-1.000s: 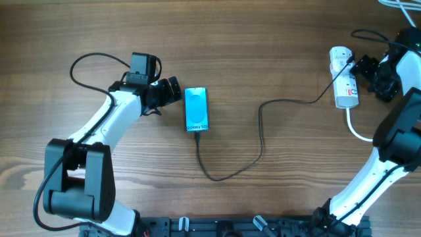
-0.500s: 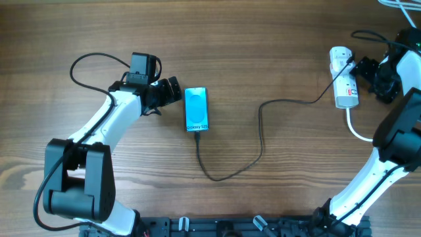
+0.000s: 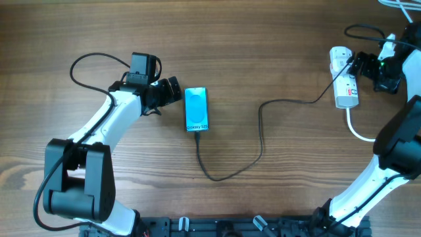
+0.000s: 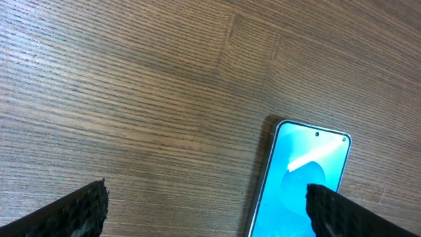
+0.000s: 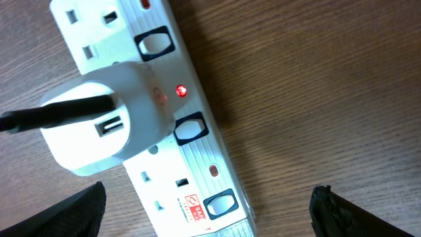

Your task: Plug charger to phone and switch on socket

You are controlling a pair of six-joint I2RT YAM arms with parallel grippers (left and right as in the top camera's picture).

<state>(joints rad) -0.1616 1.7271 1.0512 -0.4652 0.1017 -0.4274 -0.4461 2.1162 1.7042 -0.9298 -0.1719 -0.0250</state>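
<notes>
The phone [image 3: 197,109] lies flat mid-table with its cyan screen lit; its top end shows in the left wrist view [image 4: 299,181]. The charger [image 3: 260,135], a thin black cable, runs from the phone's near end in a loop to a white adapter [image 5: 105,125] plugged into the socket [image 3: 345,84]. The socket is a white power strip [image 5: 197,171]; a small red light [image 5: 180,91] glows beside the adapter. My left gripper [image 3: 172,89] is open and empty just left of the phone [image 4: 207,220]. My right gripper [image 3: 362,66] is open and empty over the socket [image 5: 210,220].
A white cable [image 3: 355,130] leaves the socket's near end and curves toward the right arm. A black cable loops over the left arm [image 3: 92,62]. More rocker switches [image 5: 154,43] run along the strip's edge. The table is bare wood.
My right gripper has shifted a little toward the far end of the socket. The left arm, phone and charger have not moved.
</notes>
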